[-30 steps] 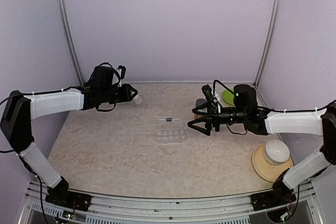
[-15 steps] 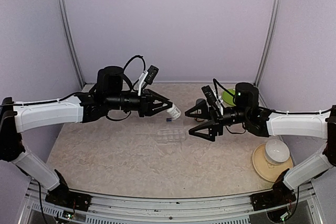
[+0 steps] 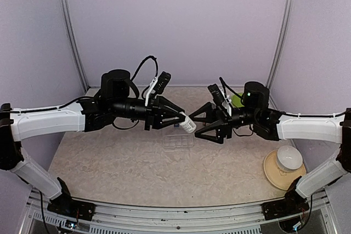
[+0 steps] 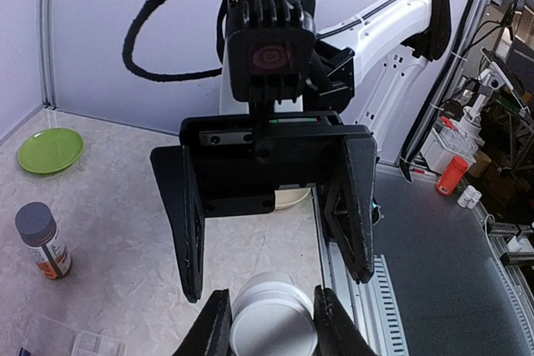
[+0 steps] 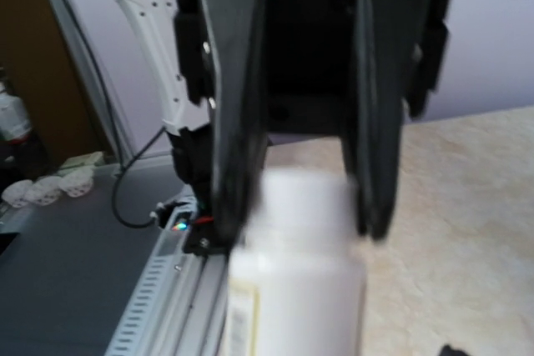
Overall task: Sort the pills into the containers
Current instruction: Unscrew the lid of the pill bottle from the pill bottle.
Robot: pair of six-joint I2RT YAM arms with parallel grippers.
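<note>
My left gripper clamped a white bottle in mid-air above the clear pill box, which sat mid-table, well apart from every edge. My right gripper stood wide, fingers flanking the bottle's base. Its label was blurred, unreadable. The grey-capped bottle had an orange label, too small to read. I couldn't make out the pills.

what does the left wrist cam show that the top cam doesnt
Only the left wrist view: a small grey-capped bottle with an orange label, standing on the table.
Only the top view: the left arm's white links and the whole flat clear rectangular pill box; the wrist view catches just its corner.
Both: the left gripper shut on a white plastic bottle, the open right gripper facing it, and the round green plate.
</note>
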